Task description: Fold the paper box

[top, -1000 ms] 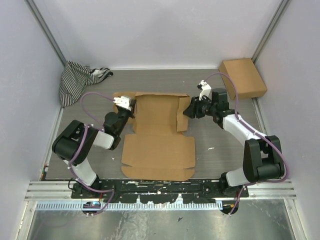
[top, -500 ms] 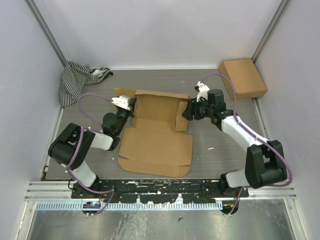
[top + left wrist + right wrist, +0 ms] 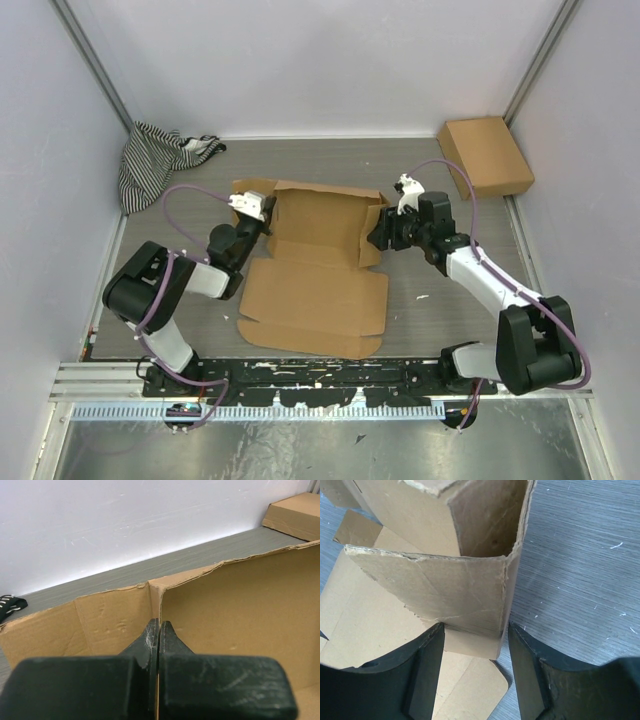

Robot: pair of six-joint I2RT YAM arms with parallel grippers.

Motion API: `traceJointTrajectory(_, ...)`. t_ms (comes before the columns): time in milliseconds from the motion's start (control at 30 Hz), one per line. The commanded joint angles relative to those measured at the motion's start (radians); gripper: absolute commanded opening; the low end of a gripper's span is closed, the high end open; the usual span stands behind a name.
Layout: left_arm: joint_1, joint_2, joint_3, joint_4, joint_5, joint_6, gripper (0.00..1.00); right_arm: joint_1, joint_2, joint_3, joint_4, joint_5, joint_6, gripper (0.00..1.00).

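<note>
Plain brown cardboard mailer box [image 3: 320, 235], half-raised, long axis L-R, lying between both pincers: L gripper [image 3: 158, 625] clamped shut on its left wall, R gripper [image 3: 475, 627] spread apart, straddling its right wall corner.

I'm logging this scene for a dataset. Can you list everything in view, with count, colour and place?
paper box: one, brown, mid-table; rear part raised, front panel flat.
ready-made cardboard box: one, brown, far right corner.
striped cloth: one, black and white, crumpled in the far left corner.
table: one, grey, under everything.
left gripper: one, black, shut on the paper box's left rear wall.
right gripper: one, black, open, straddling the paper box's right wall.
</note>
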Motion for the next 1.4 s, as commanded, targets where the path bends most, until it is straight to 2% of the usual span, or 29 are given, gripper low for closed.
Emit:
traceJointTrajectory(0, -0.009, -0.012, -0.015, 0.060, -0.001, 0.020, 0.00, 0.032, -0.059, -0.013, 0.064, 0.042, 0.024, 0.59)
traceJointTrajectory(333, -0.012, -0.042, 0.073, 0.060, 0.012, 0.019, 0.00, 0.063, -0.112, -0.012, 0.068, 0.208, 0.008, 0.59)
traceJointTrajectory(600, -0.012, 0.100, 0.265, 0.060, 0.005, 0.034, 0.00, 0.063, 0.006, 0.042, 0.151, 0.311, -0.016, 0.59)
traceJointTrajectory(800, -0.007, 0.201, 0.353, 0.060, -0.009, 0.058, 0.00, 0.063, 0.074, 0.096, 0.198, 0.309, -0.022, 0.59)
traceJointTrajectory(1100, 0.023, 0.301, 0.389, 0.060, -0.016, 0.034, 0.00, 0.062, 0.120, 0.113, 0.210, 0.300, -0.039, 0.59)
traceJointTrajectory(1367, 0.031, 0.282, 0.379, 0.060, -0.018, 0.018, 0.00, 0.062, 0.092, 0.109, 0.134, 0.351, -0.030, 0.59)
